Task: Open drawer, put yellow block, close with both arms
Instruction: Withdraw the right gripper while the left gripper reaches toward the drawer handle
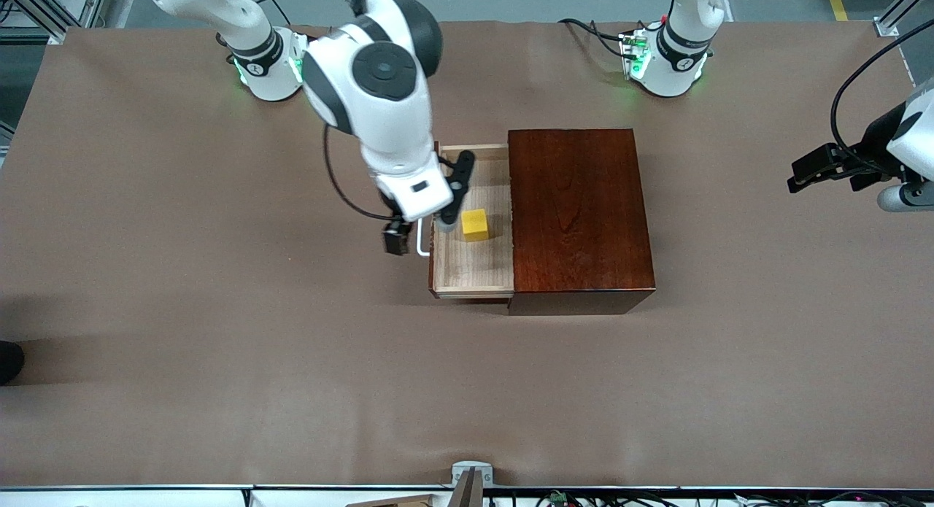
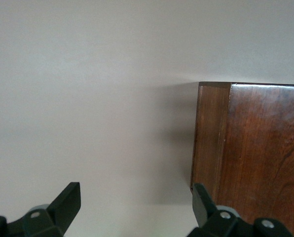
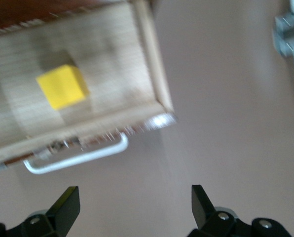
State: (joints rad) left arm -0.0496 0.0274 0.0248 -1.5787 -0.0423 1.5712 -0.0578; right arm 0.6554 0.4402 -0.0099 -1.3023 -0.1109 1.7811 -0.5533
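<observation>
The drawer [image 1: 471,262] is pulled out of the mahogany box [image 1: 576,208] toward the right arm's end of the table. Its white handle [image 1: 422,243] shows beside the front. The yellow block [image 1: 475,225] lies inside the tray. My right gripper [image 1: 457,190] is open and empty, high above the table, well clear of the drawer's handle edge and the block. The right wrist view shows the block [image 3: 62,86], the handle [image 3: 78,158] and my open right gripper [image 3: 134,207]. My left gripper [image 1: 808,168] is open and waits at the left arm's end of the table. The left wrist view shows the box corner [image 2: 255,148] and my open left gripper [image 2: 134,207].
The brown table [image 1: 219,310] runs wide around the box. Cables lie near the left arm's base [image 1: 668,55]. A grey mount [image 1: 471,474] sits at the table edge nearest the front camera. A dark object [image 1: 9,361] shows at the right arm's end.
</observation>
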